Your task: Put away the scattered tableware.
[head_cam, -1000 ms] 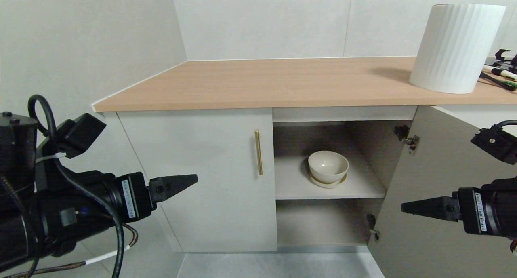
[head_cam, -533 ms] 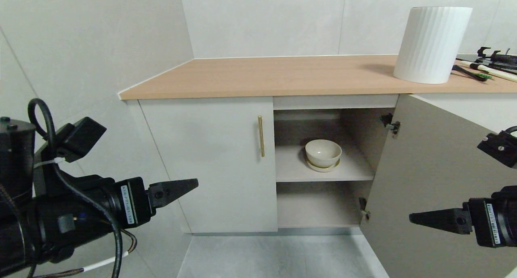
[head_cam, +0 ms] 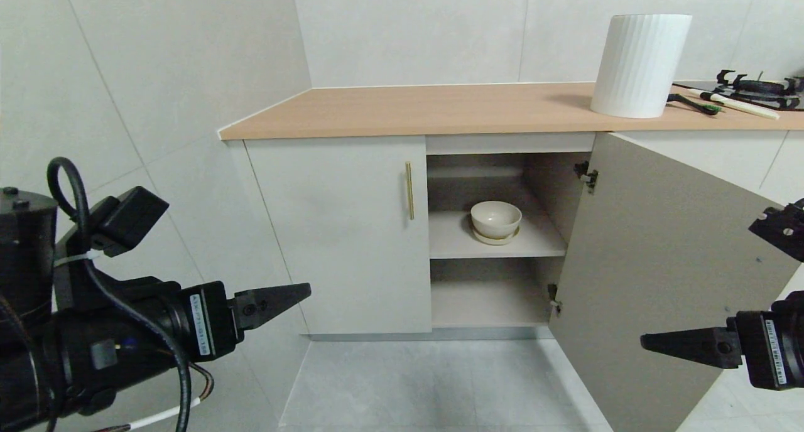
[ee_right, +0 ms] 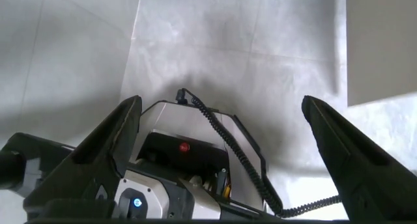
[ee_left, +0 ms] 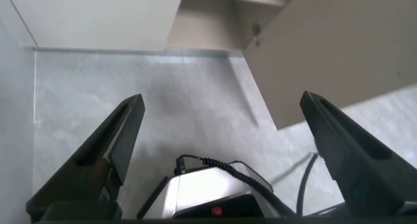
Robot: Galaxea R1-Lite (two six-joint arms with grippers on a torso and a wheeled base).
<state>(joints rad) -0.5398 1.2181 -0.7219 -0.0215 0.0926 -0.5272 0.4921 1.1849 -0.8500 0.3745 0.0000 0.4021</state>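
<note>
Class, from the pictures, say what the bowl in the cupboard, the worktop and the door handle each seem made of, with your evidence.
Bowl: likely glazed ceramic, cream with a soft sheen.
Worktop: wood or wood-look laminate, matt, with fine grain lines.
Handle: probably brass-toned metal, a thin gold-coloured bar.

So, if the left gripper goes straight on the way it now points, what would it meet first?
Probably the closed cabinet door, in its lower part. The left gripper, open, stands apart from it with nothing between. Depth is unclear, so this is a guess.
</note>
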